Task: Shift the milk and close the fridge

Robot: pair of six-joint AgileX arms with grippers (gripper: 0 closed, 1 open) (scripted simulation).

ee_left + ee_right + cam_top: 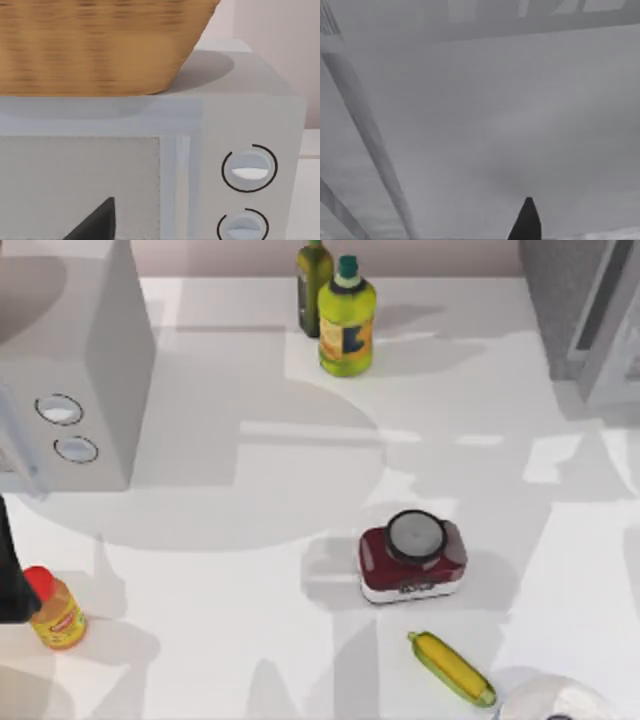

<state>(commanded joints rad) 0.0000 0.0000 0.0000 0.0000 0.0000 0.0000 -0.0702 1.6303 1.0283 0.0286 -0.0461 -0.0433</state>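
Facing pale grey fridge (485,125) panel just ahead of right fingertip (526,220); left fingertip (95,222) before grey box (250,130) with 2 rings. Finger spread: cannot tell.

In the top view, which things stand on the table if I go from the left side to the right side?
Grey box with two rings → yellow red-capped bottle → dark green bottle → yellow-green bottle → red jar → corn → fridge.
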